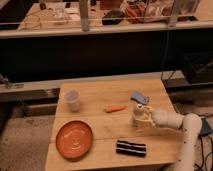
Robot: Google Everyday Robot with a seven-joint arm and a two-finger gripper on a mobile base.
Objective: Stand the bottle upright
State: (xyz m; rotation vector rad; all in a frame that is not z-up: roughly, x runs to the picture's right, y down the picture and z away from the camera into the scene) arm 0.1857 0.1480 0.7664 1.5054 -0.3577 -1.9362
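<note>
camera view shows a pale wooden table (105, 125) on a speckled floor, with a dark barrier and a metal rail behind it and cluttered benches beyond. on the table there is one of each: one bottle (137, 113), one white cup (72, 100), one orange plate (74, 140), one small orange piece (115, 108), one blue object (140, 97) and one black striped block (131, 148). the white arm reaches in from the right edge, and the gripper (142, 118) sits right at the bottle, which looks upright on the wood. whether the gripper is clasped on the bottle or parted from it, i cannot tell. the blue object lies just beyond the gripper, the orange piece near its left, the block in front of it, and the cup and plate well off to its left.
</note>
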